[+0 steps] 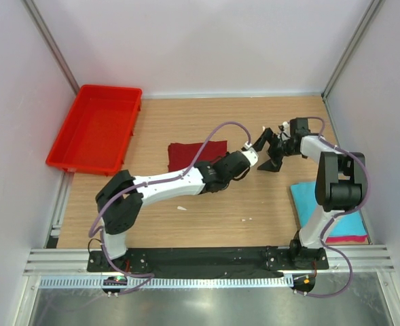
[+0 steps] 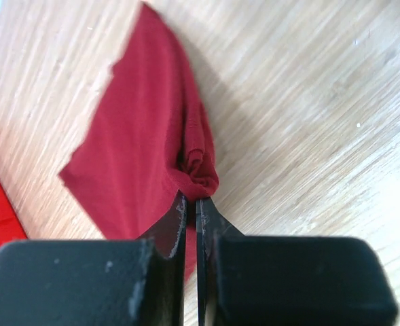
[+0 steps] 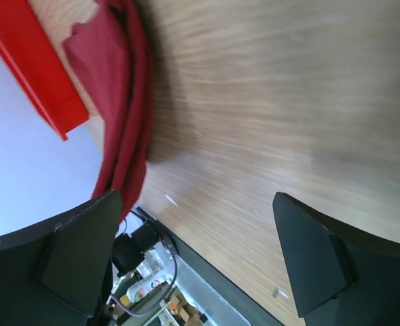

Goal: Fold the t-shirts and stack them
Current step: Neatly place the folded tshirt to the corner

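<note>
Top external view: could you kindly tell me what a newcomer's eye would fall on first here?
The bright red tray at the table's far left stands out first. Next comes the maroon t-shirt mid-table, a bunched edge pinched in the shut left gripper, with the right gripper open nearby. A turquoise t-shirt lies folded at the near right.

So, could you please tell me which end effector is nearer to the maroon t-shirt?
Left. The left end effector is shut on a bunched edge of the maroon t-shirt. The right end effector is open over the table, off to the shirt's right, not touching it.
</note>
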Controlling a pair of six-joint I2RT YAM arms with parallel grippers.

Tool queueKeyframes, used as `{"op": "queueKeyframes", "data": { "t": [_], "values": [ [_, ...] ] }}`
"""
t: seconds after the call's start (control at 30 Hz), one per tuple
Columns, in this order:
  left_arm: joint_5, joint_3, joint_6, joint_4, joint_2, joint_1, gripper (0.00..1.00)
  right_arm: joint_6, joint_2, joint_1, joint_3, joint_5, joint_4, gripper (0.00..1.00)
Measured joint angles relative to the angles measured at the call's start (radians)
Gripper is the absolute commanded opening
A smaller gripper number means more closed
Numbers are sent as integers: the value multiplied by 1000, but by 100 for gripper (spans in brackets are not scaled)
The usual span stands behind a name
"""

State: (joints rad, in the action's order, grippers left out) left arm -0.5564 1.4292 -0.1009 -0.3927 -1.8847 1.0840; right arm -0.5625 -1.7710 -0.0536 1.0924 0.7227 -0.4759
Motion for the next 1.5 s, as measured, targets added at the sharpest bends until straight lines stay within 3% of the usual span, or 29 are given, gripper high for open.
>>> {"op": "queueKeyframes", "data": {
  "t": [0.37,0.6,0.8,0.87,1.03,1.13,1.17,1.23,1.27,1.37,1.5],
  "values": [
    [32,-40,15,-5,69,-24,0,-195,-121,209,95,87,250,100],
    [34,-40,15,-6,69,-27,0,-280,-151,250,84,74,301,99],
    [35,-40,15,-8,75,-30,0,-308,-197,267,80,57,335,92],
    [35,-40,15,-9,80,-31,0,-315,-225,275,80,49,351,81],
    [43,-40,16,-12,90,-33,0,-372,-278,288,89,65,409,80],
    [52,-40,21,-17,98,-33,0,-393,-304,299,114,44,459,65],
    [56,-41,24,-18,101,-33,0,-400,-314,303,122,35,478,51],
    [64,-46,35,-19,111,-33,1,-420,-335,309,130,22,507,34],
    [69,-48,41,-22,115,-33,14,-428,-342,311,132,16,517,5],
    [93,-52,65,-45,129,-33,52,-445,-354,321,134,-18,528,1],
    [166,-79,160,-95,192,-39,61,-392,-308,339,134,-167,419,1]
  ]
}}
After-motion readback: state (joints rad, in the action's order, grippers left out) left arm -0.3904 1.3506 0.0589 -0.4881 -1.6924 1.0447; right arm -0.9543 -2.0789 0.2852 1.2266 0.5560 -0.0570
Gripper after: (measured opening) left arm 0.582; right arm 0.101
